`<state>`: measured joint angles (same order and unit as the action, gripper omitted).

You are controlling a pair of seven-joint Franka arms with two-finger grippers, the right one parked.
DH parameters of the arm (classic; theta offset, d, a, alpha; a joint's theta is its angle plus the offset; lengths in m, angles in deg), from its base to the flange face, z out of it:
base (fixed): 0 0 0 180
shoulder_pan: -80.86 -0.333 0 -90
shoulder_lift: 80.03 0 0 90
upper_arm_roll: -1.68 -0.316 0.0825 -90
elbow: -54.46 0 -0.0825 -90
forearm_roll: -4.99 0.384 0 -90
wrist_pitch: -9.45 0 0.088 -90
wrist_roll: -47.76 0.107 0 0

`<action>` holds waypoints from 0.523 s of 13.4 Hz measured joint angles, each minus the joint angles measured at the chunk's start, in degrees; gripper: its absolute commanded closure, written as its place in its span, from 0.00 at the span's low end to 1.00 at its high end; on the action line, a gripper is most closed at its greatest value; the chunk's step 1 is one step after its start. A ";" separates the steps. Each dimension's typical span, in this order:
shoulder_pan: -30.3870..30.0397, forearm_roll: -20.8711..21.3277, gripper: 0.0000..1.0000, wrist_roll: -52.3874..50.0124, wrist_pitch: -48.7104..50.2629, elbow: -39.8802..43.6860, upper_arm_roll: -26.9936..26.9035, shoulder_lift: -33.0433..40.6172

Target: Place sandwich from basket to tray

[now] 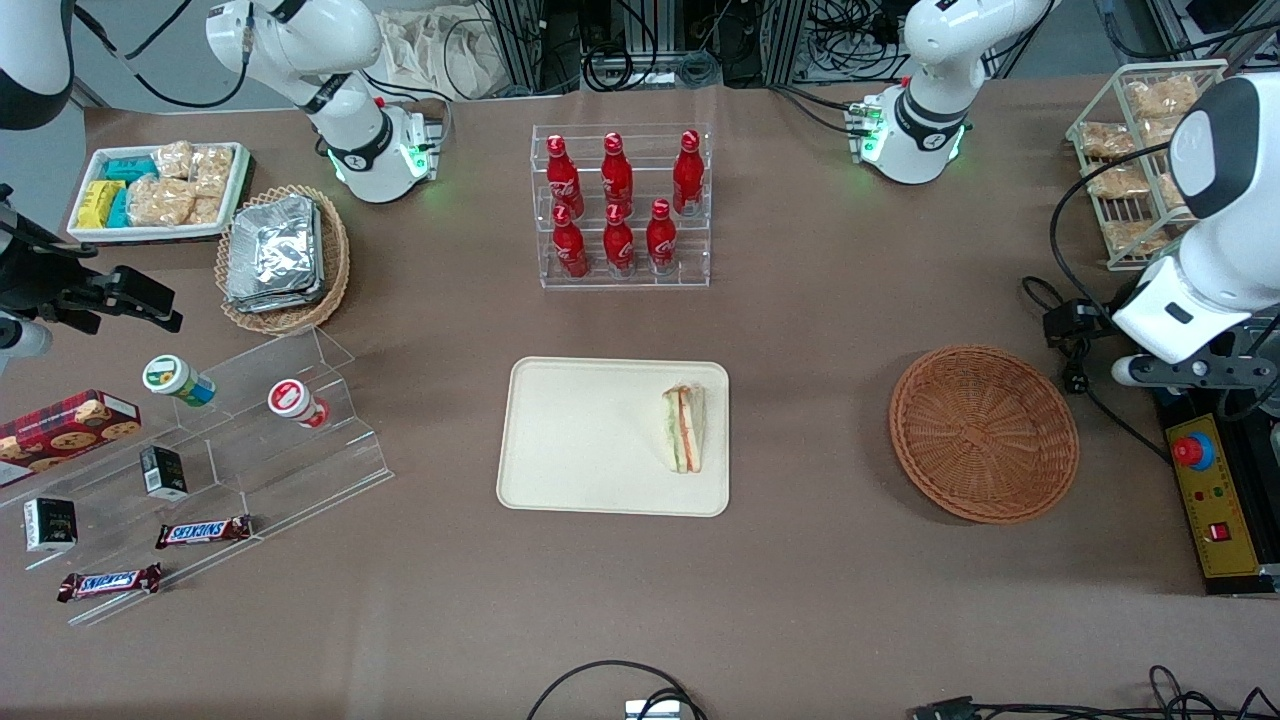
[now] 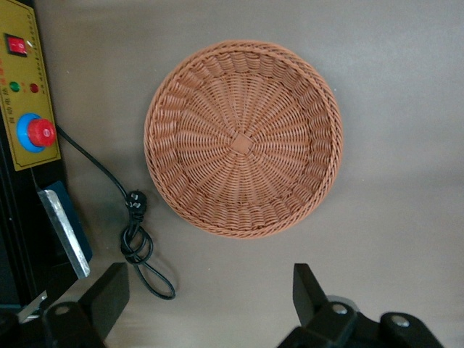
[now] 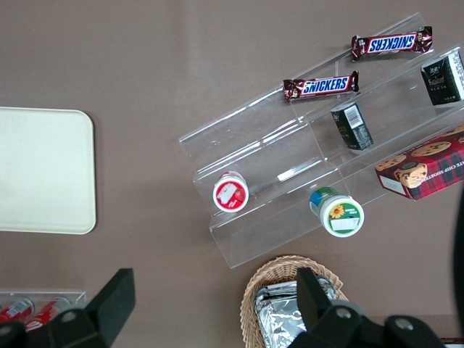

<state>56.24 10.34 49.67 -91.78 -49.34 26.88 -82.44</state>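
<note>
Brown paper covers the table; we see the triangular pale-bread sandwich (image 1: pixel 685 428) lying on the cream rectangular tray (image 1: pixel 580 440), the round reddish wicker basket (image 2: pixel 243 138) empty. Our claw (image 2: pixel 206 301) hangs above it, wide open, holding nothing. Soft and light, the wedge wants gentle holds across its bread faces.

A robotics lab set up to look like a small shop counter. A long table (image 1: pixel 820 330) covered in brown paper holds goods laid out as if for sale: a clear rack of red soda bottles (image 1: pixel 620 205), stepped acrylic shelves (image 1: pixel 250 440) with chocolate bars (image 1: pixel 203 531) and small cups, and a wire rack of wrapped snacks (image 1: pixel 1140 150). White robot arm bases (image 1: pixel 915 125) are bolted along the table edge farthest from the front camera. Loose cables (image 1: pixel 640 45) trail past them. An emergency-stop box with a red button (image 1: pixel 1190 452) lies at the working arm's end, where the gripper (image 2: pixel 206 308) hangs above the table, fingers spread wide.
</note>
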 measured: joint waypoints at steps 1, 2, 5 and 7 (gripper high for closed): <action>4.20 -0.01 0.00 0.15 0.00 0.78 -4.54 -0.10; 8.33 -0.02 0.00 0.20 0.00 1.45 -8.88 -0.19; 15.29 -0.32 0.00 1.55 0.70 2.91 -15.61 -0.43; 16.48 -0.56 0.00 1.65 3.34 5.90 -15.85 -1.55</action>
<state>72.73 9.78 51.32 -88.44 -43.44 11.04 -83.99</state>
